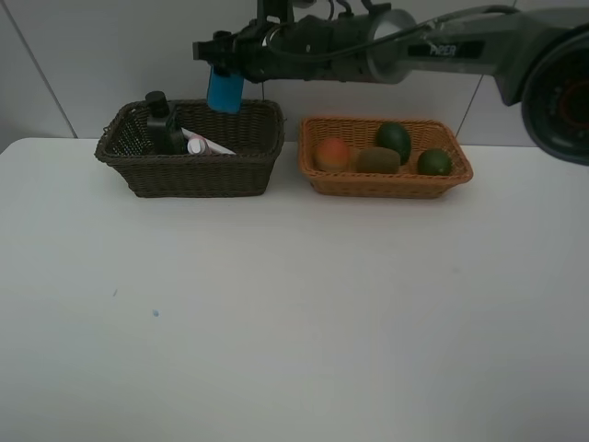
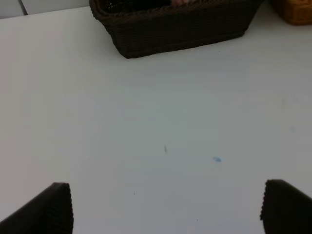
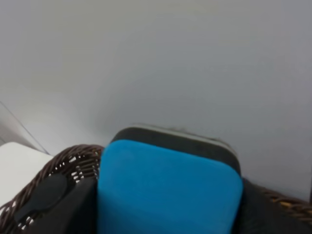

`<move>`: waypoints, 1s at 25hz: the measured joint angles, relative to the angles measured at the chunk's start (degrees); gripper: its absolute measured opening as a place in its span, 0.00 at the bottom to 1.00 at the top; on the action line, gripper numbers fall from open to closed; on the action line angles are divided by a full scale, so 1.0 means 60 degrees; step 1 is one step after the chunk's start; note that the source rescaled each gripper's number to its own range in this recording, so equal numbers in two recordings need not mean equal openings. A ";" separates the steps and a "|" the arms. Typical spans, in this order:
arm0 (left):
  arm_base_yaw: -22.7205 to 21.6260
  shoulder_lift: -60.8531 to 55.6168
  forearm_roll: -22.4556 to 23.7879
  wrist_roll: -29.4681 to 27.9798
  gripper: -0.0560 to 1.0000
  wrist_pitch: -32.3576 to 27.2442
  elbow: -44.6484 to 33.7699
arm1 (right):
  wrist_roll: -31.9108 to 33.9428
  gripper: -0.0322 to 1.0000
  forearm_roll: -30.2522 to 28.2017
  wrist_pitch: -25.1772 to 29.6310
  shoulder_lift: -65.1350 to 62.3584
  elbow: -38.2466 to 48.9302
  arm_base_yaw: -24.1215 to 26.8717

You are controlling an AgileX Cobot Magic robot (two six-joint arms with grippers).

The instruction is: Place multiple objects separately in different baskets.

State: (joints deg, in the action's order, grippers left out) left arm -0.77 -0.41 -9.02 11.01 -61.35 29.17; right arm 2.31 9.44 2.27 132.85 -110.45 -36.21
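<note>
exterior high: right gripper [image 1: 224,69] pinching blue eraser [image 1: 225,89] above dark basket [image 1: 189,175]; release is due next.

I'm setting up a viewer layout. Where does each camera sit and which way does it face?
Exterior high: mounted up front, looking down at the table; the right arm holds the blue eraser.
Left wrist: low over the table, facing the dark brown basket; open left claw.
Right wrist: above that basket's rim, facing the wall; right claw grips the eraser.
All three share the dark basket.
</note>
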 joint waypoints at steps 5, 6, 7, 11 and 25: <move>0.0000 0.0000 0.0000 0.0000 0.94 0.0000 0.0000 | 0.0000 0.97 -0.0378 0.1000 -0.0021 0.0000 0.0000; 0.0000 0.0000 0.0000 0.0000 0.94 0.0000 0.0000 | 0.0000 0.98 -0.0508 0.1333 -0.0034 -0.0016 0.0000; 0.0000 0.0000 0.0000 0.0000 0.94 0.0000 0.0000 | 0.0000 0.98 -0.0658 0.1668 -0.0151 -0.0016 0.0010; 0.0000 0.0000 0.0000 0.0000 0.94 0.0000 0.0000 | 0.0000 0.98 -0.1056 0.3291 -0.1126 -0.0038 0.0434; 0.0000 0.0000 0.0000 0.0000 0.94 0.0000 0.0000 | 0.0507 0.98 -0.2454 1.1084 -0.2541 -0.0128 0.4694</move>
State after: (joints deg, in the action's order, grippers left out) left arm -0.77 -0.41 -9.02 11.01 -61.35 29.17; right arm 5.35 -5.29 68.77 117.61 -111.21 -8.04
